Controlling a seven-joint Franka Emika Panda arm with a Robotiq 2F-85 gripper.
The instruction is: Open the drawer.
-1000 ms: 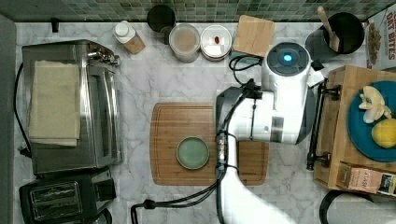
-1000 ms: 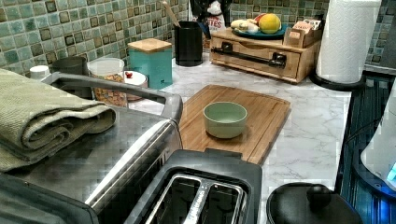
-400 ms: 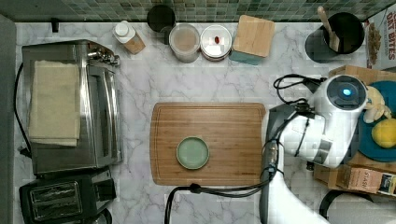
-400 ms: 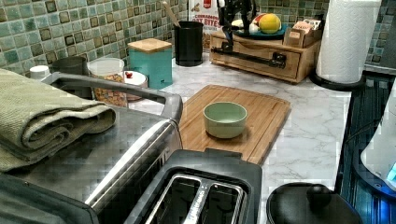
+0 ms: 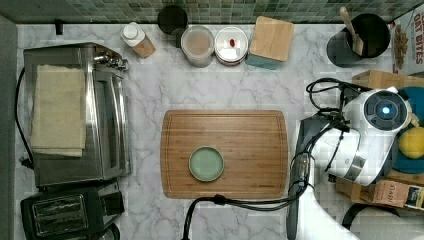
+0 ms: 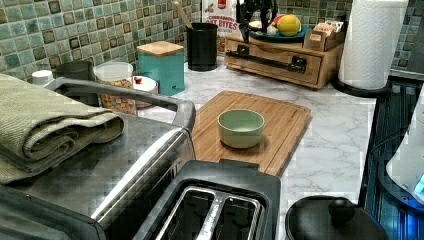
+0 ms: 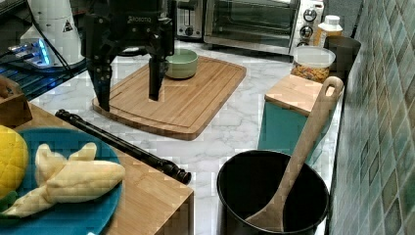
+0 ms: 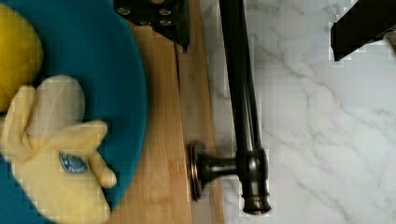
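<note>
Marble table under a green mosaic backsplash; entries run across the top view from its left. Toaster oven point(image 5: 75, 112) at the far left with a folded towel point(image 5: 57, 110) on its roof, black toaster point(image 5: 65, 212) just below it; jars and a teal canister point(image 5: 270, 42) line the wall, out of the working lane; cutting board point(image 5: 225, 154) sits mid-table carrying a green bowl point(image 5: 206, 163), well apart from the target; utensil pot point(image 5: 360, 35) with a wooden spoon stands near the top view's upper right. Drawer point(image 6: 280, 62) is at the top view's far right, a light wood box with a blue plate point(image 7: 63, 147) of fruit on its lid and its black bar handle point(image 8: 243, 107) facing the board; the front looks flush, so judged unopened. Gripper point(image 7: 129, 100) hangs above the handle with jaws spread wide, one finger point(image 8: 161, 18) over the wood edge, the other over the marble, the bar between them though not touched; this straddle presumably sets up a descent and close on the bar, then a pull toward the board.
</note>
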